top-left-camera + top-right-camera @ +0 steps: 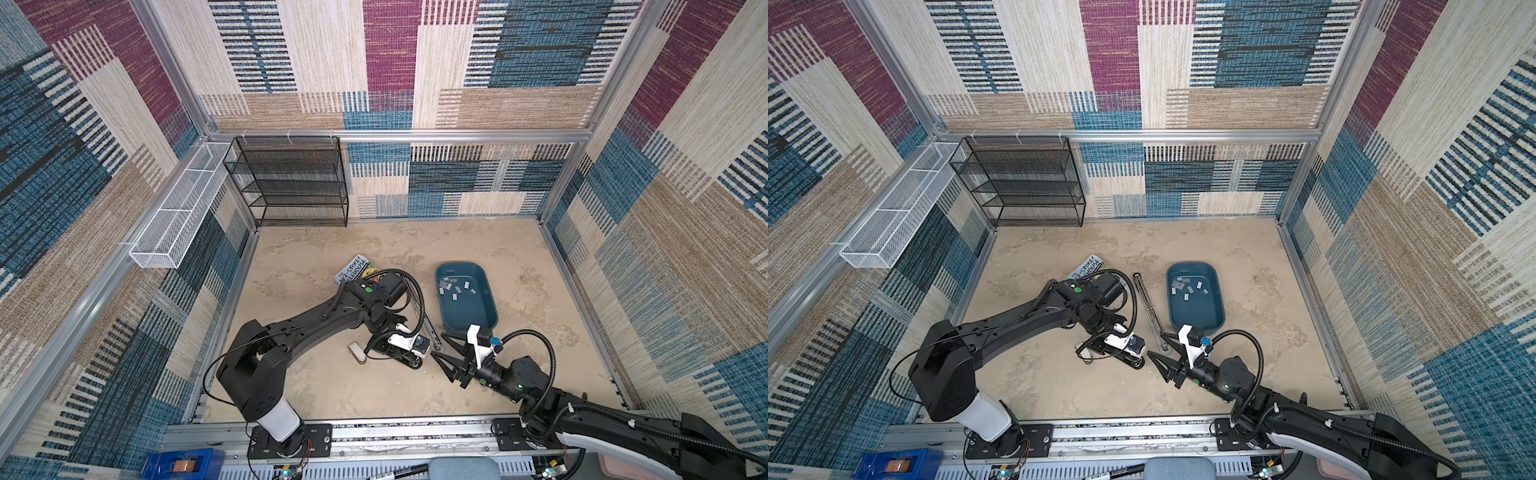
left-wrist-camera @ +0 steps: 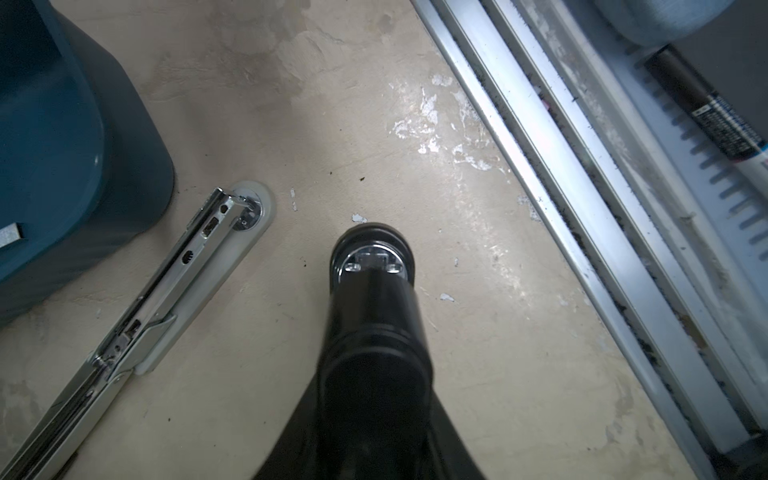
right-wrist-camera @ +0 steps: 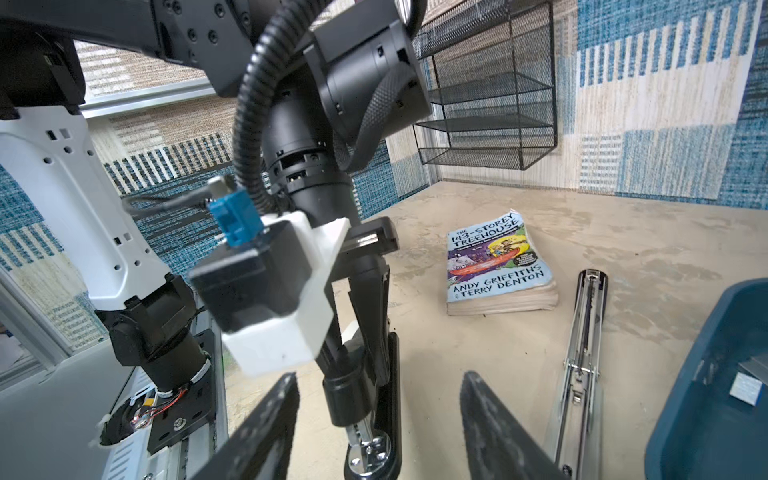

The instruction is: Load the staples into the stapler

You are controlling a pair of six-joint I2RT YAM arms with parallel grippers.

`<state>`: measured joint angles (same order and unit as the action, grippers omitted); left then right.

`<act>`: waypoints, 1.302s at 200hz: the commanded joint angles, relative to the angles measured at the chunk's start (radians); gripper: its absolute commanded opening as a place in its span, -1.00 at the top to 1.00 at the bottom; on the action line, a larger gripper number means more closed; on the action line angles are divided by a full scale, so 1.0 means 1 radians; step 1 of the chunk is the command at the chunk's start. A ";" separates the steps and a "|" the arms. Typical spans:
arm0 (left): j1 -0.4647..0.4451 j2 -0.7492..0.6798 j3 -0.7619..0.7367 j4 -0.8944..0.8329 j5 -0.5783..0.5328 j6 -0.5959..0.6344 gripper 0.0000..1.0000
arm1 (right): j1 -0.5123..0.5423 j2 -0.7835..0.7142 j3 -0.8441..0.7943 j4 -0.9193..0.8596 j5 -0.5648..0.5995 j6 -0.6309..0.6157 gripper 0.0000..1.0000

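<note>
My left gripper point(image 2: 372, 399) is clamped on a black stapler point(image 2: 374, 299), nose with chrome plate pointing away from the wrist, low over the surface point(image 1: 332, 399) at mid-front. My right gripper point(image 3: 380, 382) is released, fingers point(image 3: 478, 399) spread, nothing between them, and it sits just beside the left one, toward the right edge. A second stapler point(image 1: 1148, 307) lies folded out flat, chrome magazine up on a pale base, between the left gripper and the teal tray point(image 1: 490, 303). The staples point(image 1: 457, 286) are all loose in the tray, scattered over its far half. The tray is right of centre. A paperback point(image 3: 496, 257) lies flat behind the left wrist, mid-surface.
</note>
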<state>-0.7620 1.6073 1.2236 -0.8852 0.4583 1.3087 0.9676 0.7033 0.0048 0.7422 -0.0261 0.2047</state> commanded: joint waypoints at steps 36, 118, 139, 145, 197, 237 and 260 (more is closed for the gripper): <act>0.075 -0.071 0.011 -0.019 0.150 0.016 1.00 | 0.005 0.082 -0.039 0.060 0.038 -0.041 -0.26; 0.098 -0.103 0.024 -0.028 0.234 0.006 1.00 | 0.041 0.346 0.136 0.113 -0.008 -0.106 0.04; 0.098 -0.096 0.027 -0.028 0.234 0.005 1.00 | 0.043 0.355 0.163 0.094 -0.010 -0.118 0.02; 0.098 -0.092 0.029 -0.033 0.238 0.006 1.00 | 0.044 0.361 0.175 0.082 -0.009 -0.123 0.03; 0.102 -0.077 0.037 -0.041 0.236 0.001 1.00 | 0.049 0.366 0.210 0.036 0.006 -0.144 0.03; 0.105 -0.064 0.045 -0.046 0.262 -0.006 1.00 | 0.054 0.390 0.213 0.040 -0.001 -0.150 0.14; 0.105 -0.049 0.057 -0.057 0.281 -0.009 1.00 | 0.058 0.415 0.230 0.039 -0.012 -0.150 0.28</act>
<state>-0.6567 1.5478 1.2617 -0.9207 0.6655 1.3079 1.0210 1.0996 0.2150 0.7578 -0.0338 0.0628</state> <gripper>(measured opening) 0.328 0.384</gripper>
